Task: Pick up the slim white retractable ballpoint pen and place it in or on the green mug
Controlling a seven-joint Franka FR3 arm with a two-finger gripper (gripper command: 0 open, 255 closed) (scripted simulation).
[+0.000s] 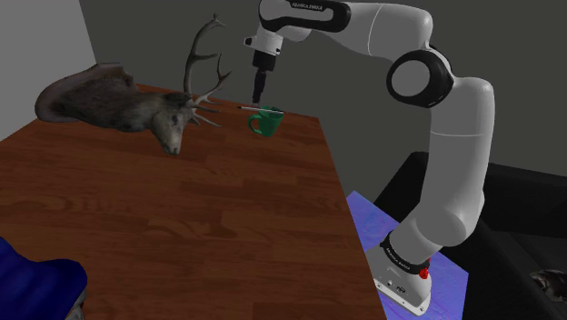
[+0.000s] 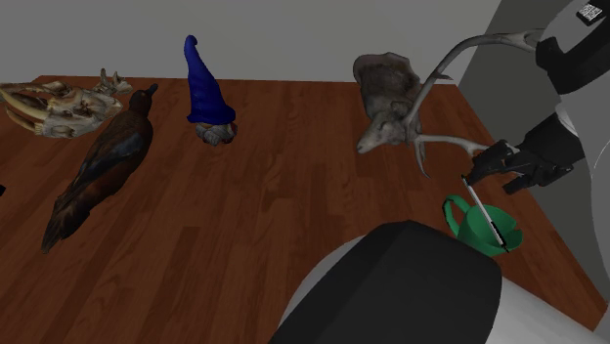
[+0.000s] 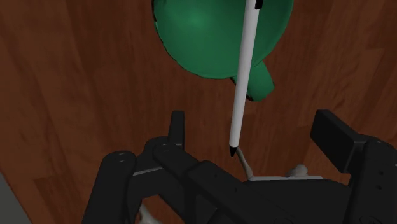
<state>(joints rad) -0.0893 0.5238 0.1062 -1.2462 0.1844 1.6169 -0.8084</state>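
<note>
Evidently, white pen (image 3: 245,70) is lying across green mug (image 3: 197,38).
Shoulder view: gripper (image 1: 259,95) is hovering at mug's 12 o'clock, wide open, empty; likely light, stiff, slick pen, pinch mid-barrel.

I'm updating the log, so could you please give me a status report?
Gripper open, above the green mug. White pen lies across its rim, untouched. Antlered deer head close beside, not blocking.
</note>
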